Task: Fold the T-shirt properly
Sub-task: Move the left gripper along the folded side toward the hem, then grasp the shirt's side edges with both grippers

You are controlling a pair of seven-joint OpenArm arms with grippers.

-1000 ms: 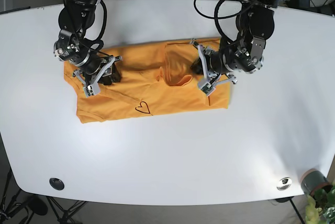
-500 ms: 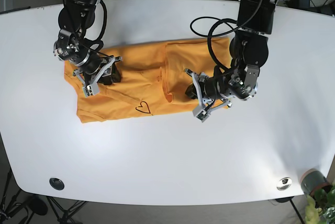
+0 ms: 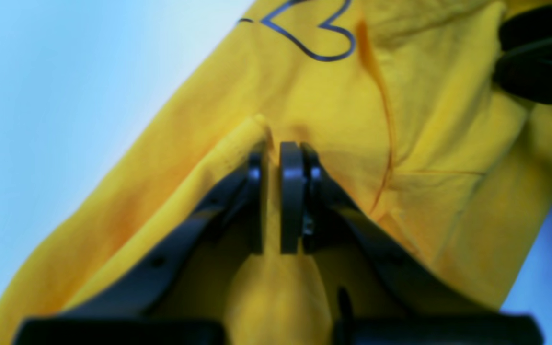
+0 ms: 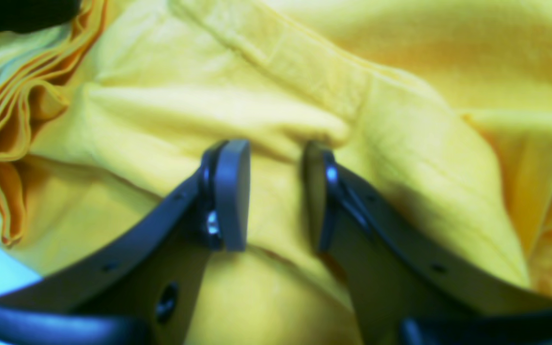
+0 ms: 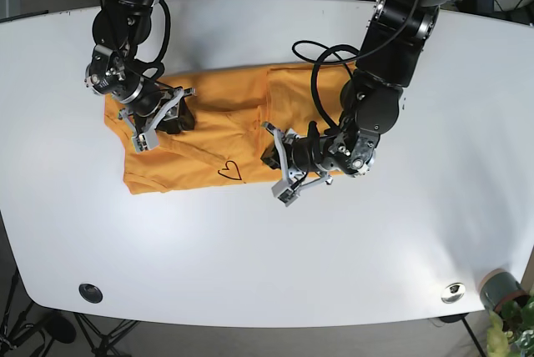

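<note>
Cloth of the T-shirt [image 3: 333, 110], soft and creased, pinched in the left claw [image 3: 271, 158].

No readable text; only a heart outline [image 5: 228, 172] on the T-shirt [image 5: 200, 136].

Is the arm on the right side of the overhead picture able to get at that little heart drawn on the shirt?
Probably yes. The left end effector sits just beside the heart, with only flat T-shirt between them, though it is already shut on a fold of fabric.
</note>
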